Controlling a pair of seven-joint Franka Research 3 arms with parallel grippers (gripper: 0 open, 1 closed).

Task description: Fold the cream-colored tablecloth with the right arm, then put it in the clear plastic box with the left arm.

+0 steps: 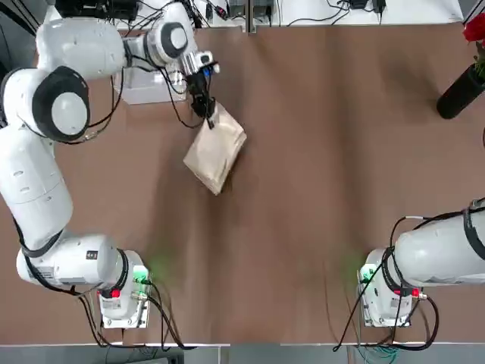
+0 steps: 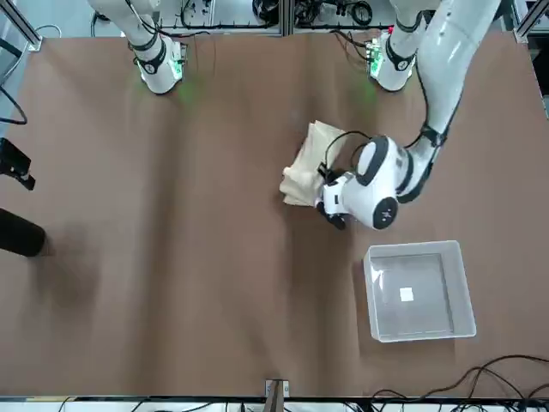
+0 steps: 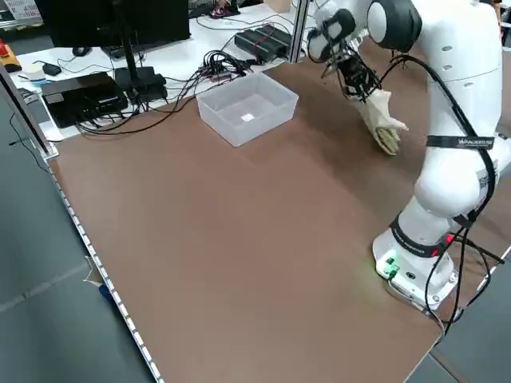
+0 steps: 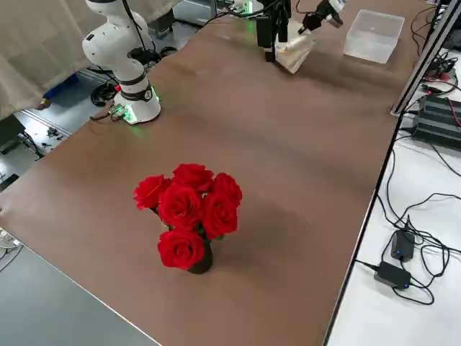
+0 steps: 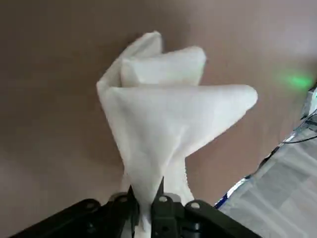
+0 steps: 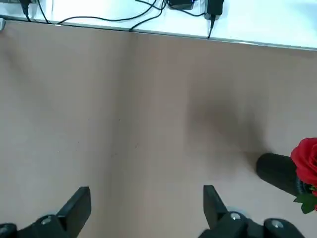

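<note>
The folded cream-colored tablecloth point(image 1: 216, 148) hangs from my left gripper point(image 1: 208, 115), which is shut on its top corner just left of the table's middle. The cloth point(image 5: 163, 124) droops below the fingers in loose layers, above the brown table. The same bundle point(image 2: 304, 167) shows beside the left wrist in the front view. The clear plastic box point(image 2: 419, 290) stands with nothing in it, a short way beyond the gripper toward the far edge; most of the box point(image 1: 148, 87) is hidden under the arm in the top view. My right gripper point(image 6: 146, 208) is open over bare table, its arm parked near its base.
A black vase of red roses point(image 4: 189, 216) stands at the far right of the table. Cables and power bricks point(image 3: 96, 92) lie on the white bench beyond the far edge.
</note>
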